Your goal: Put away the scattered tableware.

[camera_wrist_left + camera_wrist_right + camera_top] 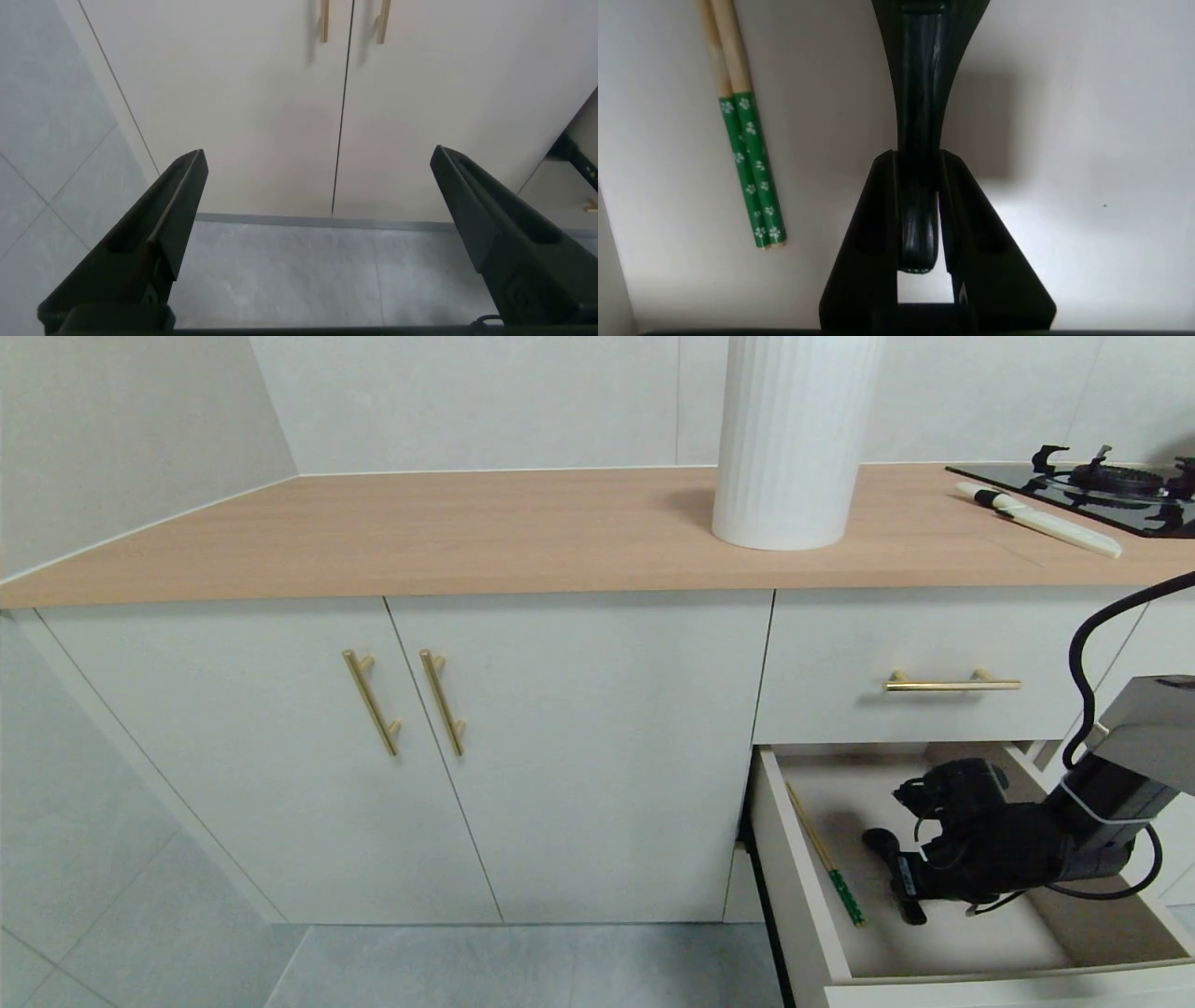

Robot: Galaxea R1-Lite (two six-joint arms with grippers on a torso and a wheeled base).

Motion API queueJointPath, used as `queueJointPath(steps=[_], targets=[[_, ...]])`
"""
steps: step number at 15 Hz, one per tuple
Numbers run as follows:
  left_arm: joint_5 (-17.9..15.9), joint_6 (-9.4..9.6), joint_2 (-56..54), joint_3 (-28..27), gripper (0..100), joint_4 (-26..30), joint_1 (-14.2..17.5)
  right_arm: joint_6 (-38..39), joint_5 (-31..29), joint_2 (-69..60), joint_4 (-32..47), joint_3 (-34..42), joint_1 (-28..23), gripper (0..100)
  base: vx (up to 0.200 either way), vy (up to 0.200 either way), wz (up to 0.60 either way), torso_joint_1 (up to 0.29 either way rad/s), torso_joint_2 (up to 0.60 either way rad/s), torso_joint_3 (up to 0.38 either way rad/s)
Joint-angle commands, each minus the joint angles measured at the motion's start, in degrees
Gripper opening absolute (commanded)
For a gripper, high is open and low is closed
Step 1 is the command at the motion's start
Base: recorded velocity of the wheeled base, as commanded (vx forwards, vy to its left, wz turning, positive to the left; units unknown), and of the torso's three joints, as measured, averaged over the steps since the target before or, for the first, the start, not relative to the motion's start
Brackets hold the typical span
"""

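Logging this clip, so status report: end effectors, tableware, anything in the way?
Left end effector open, facing cabinet doors. Right end effector shut on black utensil, inside open drawer. Chopsticks in drawer beside it, apart; knife on counter. Nothing blocking.

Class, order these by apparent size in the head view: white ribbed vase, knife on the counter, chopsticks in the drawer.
1. white ribbed vase, by far the largest.
2-3. knife and chopsticks: similar length. The knife looks broader, but the chopsticks lie nearer the camera, so unranked.
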Motion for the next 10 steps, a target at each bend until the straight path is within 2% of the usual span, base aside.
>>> queueJointPath(steps=[1, 3, 4, 8, 10], targets=[[0.0, -0.04, 0.0, 0.0, 100, 0.0, 0.0, 0.0, 0.0, -0.2, 0.0, 0.2, 0.0, 0, 0.000, 0.000, 0.00, 0.000, 0.00, 0.000], [0.0, -0.04, 0.0, 0.0, 100, -0.1, 0.0, 0.0, 0.0, -0.3, 0.0, 0.2, 0.0, 0, 0.000, 0.000, 0.00, 0.000, 0.00, 0.000], [0.0, -0.04, 0.0, 0.0, 100, -0.1, 0.0, 0.0, 0.0, -0.2, 0.0, 0.2, 0.0, 100, 0.000, 0.000, 0.00, 0.000, 0.00, 0.000], [0.0, -0.04, 0.0, 0.0, 100, 0.0, 0.0, 0.1, 0.2, -2.9, 0.0, 0.8, 0.0, 100, 0.000, 0.000, 0.00, 0.000, 0.00, 0.000], [0.0, -0.04, 0.0, 0.0, 100, 0.0, 0.0, 0.2, 0.5, -9.7, 0.0, 3.4, 0.1, 100, 0.000, 0.000, 0.00, 0.000, 0.00, 0.000]])
